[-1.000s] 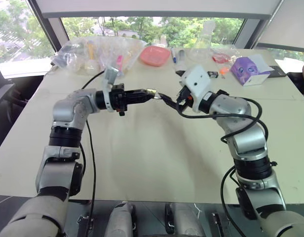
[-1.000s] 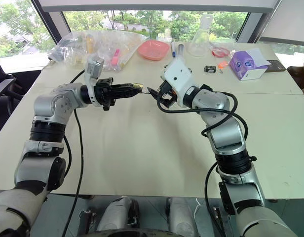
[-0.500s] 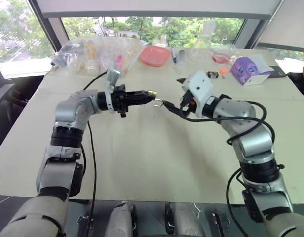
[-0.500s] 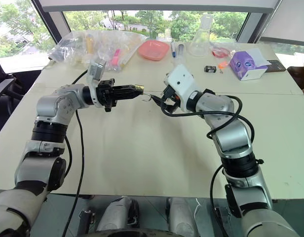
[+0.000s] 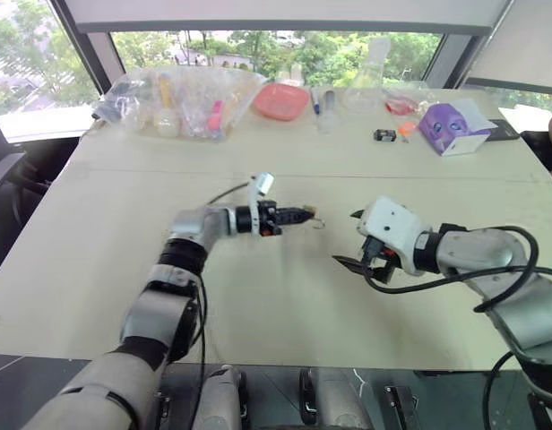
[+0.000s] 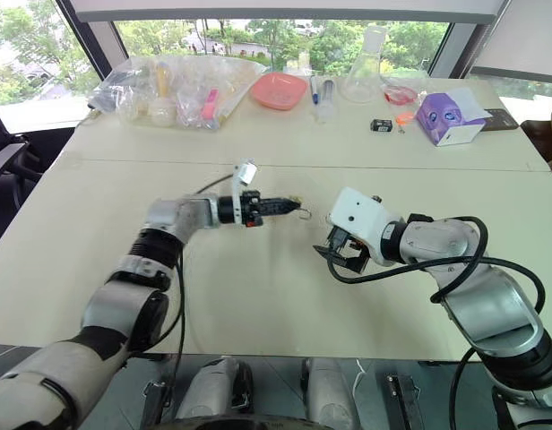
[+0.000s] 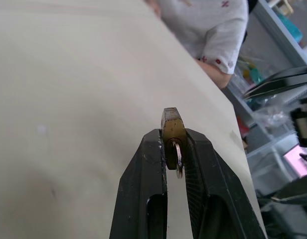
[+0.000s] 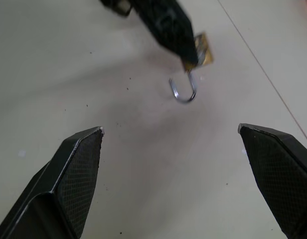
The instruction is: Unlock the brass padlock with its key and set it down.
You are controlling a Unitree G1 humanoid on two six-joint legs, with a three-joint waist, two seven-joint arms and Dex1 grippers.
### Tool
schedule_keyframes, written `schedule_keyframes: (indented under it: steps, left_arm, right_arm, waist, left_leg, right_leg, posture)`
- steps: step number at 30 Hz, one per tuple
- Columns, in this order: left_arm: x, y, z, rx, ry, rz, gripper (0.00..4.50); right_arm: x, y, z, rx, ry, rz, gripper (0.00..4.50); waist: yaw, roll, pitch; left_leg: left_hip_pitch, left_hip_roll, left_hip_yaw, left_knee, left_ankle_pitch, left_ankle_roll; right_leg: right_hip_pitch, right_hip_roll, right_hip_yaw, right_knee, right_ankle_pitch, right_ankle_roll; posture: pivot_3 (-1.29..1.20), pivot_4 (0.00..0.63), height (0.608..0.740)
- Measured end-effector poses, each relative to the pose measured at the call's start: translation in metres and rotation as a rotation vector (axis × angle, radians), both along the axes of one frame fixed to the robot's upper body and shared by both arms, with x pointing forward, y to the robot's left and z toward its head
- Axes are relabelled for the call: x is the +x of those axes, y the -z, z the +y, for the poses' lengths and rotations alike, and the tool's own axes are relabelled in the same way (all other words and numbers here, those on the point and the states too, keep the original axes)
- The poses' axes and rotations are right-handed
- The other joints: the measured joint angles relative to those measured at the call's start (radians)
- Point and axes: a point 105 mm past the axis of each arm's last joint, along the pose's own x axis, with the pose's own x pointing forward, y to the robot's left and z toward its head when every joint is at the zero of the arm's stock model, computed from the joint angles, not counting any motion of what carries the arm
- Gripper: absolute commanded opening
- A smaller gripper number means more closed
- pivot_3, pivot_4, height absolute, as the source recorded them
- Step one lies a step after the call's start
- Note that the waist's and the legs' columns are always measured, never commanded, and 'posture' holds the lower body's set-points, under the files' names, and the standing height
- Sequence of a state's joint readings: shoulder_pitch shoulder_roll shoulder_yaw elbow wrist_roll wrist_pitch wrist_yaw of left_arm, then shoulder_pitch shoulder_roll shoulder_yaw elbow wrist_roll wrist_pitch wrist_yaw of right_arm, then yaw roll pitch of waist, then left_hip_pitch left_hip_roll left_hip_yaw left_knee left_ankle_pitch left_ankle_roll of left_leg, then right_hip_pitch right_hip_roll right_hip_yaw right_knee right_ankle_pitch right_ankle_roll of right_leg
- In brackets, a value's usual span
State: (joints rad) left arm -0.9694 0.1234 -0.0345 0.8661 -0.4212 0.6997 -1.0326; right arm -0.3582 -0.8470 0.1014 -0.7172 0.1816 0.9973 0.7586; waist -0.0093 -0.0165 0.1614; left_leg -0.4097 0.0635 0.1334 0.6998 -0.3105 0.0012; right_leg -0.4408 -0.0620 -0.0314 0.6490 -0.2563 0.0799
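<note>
At frame centre, left end effector: the left end effector [image 5: 307,215] points toward the right side of the frame, low over the tabletop [image 5: 258,296], its two black fingers [image 7: 143,199] clamped on the brass padlock [image 7: 172,132].
Brass padlock: pinched between the fingertips, with its yellow body sticking out past them; its silvery shackle [image 8: 183,90] hangs as an open hook, one end free of the body.
Shackle in the left wrist view: a thin silver loop shows between the two fingers, just behind the brass body.
Right end effector: the right end effector [image 5: 355,244] sits in the centre-right of the frame, apart from the padlock, its fingers spread wide with nothing between them.
Right wrist view: the two fingertips stand far apart at the lower corners, with the padlock and its hook above the bare tabletop between them.
Far edge of the tabletop: clear plastic bags [image 5: 177,94], a pink dish [image 5: 281,100], a glass flask [image 5: 370,76] and a purple box [image 5: 451,125] lie along the top of the frame.
Person: a white sleeve [image 7: 213,30] shows in the left wrist view beyond the tabletop edge.
</note>
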Motion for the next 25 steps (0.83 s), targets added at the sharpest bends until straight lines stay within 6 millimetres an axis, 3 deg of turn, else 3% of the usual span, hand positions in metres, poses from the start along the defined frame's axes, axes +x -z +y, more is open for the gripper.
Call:
schedule_keyframes:
  steps: [5, 13, 17, 21, 25]
  left_arm:
    - [0.007, -0.004, -0.016, -0.013, -0.012, 0.013, 0.00]
    - [0.011, 0.009, -0.011, 0.027, -0.051, 0.063, 3.90]
    - [0.018, 0.007, 0.003, 0.139, -0.053, -0.054, 3.90]
    - [0.026, -0.003, 0.053, 0.248, -0.095, -0.220, 3.90]
    - [0.011, -0.027, 0.096, 0.243, -0.117, -0.341, 3.90]
  right_arm:
    - [0.003, 0.000, 0.001, 0.014, 0.032, -0.013, 4.47]
    - [0.006, -0.002, 0.000, 0.019, 0.064, -0.036, 4.50]
    - [0.007, -0.002, -0.001, 0.021, 0.071, -0.042, 4.50]
    - [0.008, -0.002, 0.000, 0.033, 0.077, -0.046, 4.50]
    - [0.013, 0.000, -0.002, 0.070, 0.113, -0.044, 4.50]
  waist:
    - [0.000, 0.000, 0.000]
    - [-0.001, 0.000, 0.000]
    - [-0.004, 0.000, 0.000]
    - [-0.012, 0.000, 0.000]
    - [0.000, 0.000, 0.000]
  left_leg:
    - [0.000, 0.000, 0.000, 0.000, 0.000, 0.000]
    - [0.000, 0.000, 0.000, 0.000, 0.000, 0.000]
    - [0.000, 0.000, 0.000, 0.000, 0.000, 0.000]
    - [0.001, 0.002, 0.000, -0.002, 0.000, -0.001]
    - [0.000, 0.002, 0.000, -0.001, 0.003, -0.006]
  right_leg:
    - [0.000, 0.000, 0.000, 0.000, 0.000, 0.000]
    - [0.000, 0.000, 0.000, 0.000, 0.000, 0.000]
    - [0.000, 0.000, 0.000, 0.000, 0.000, 0.000]
    - [-0.002, 0.001, 0.001, 0.001, 0.000, 0.000]
    - [-0.001, 0.000, 0.001, 0.002, 0.000, 0.000]
  posture:
    - [0.00, 0.150, 0.733]
    - [0.00, 0.150, 0.733]
    - [0.00, 0.150, 0.733]
    - [0.00, 0.150, 0.733]
    - [0.00, 0.150, 0.733]
